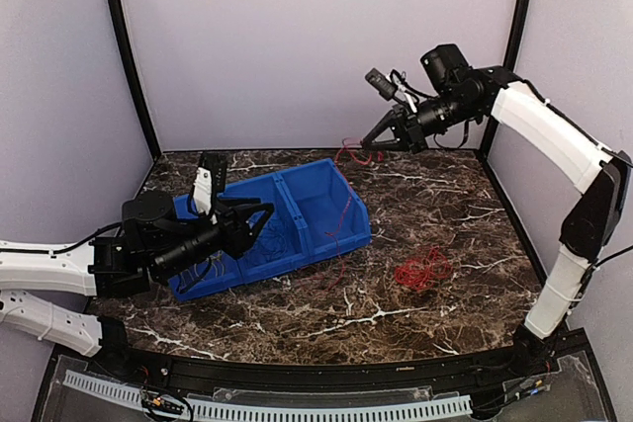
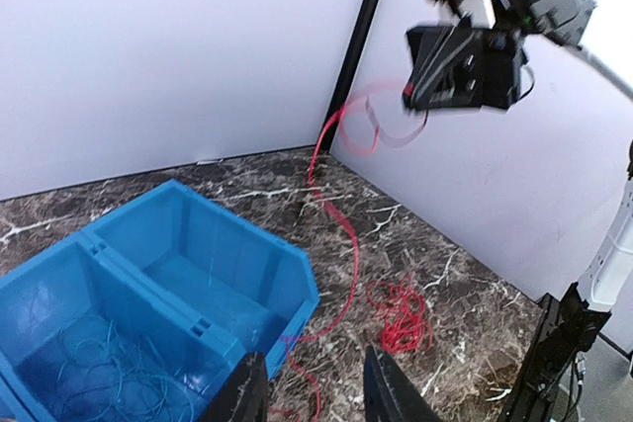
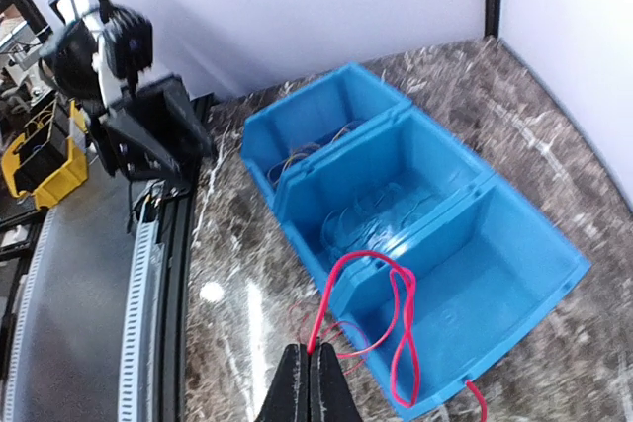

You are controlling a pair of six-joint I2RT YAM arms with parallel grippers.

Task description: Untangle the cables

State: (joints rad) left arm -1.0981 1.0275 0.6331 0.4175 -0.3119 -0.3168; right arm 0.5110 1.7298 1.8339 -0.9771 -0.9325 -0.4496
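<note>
While the right arm's fingers (image 3: 297,392) are pressed fully together high above the far right of the worktop (image 1: 445,214), they pinch a red cable (image 3: 399,318) that hangs below them in a loose loop. From there the strand drops to the marbled surface and passes the right end of a blue bin (image 1: 341,242) with three compartments. It seems to end by the bin's front, separate from a red bunch (image 1: 423,269) of coils lying on the worktop, well apart from the bin.

The left arm's fingers (image 2: 247,394) hover high near the bin's left half. They stand apart with a clear gap and nothing shows between them.

Inside the bin, the middle compartment holds thin blue cables (image 3: 381,219) in loose rings, and the left-end compartment holds thin tan cables (image 3: 315,148). The right-end compartment looks bare apart from a red strand crossing its rim.

Judging from this, the task is well along: blue and tan look separated, each in its own compartment. What is left appears to be the red — the bunch lies coiled on the worktop and the lifted strand is not yet in the bin.
</note>
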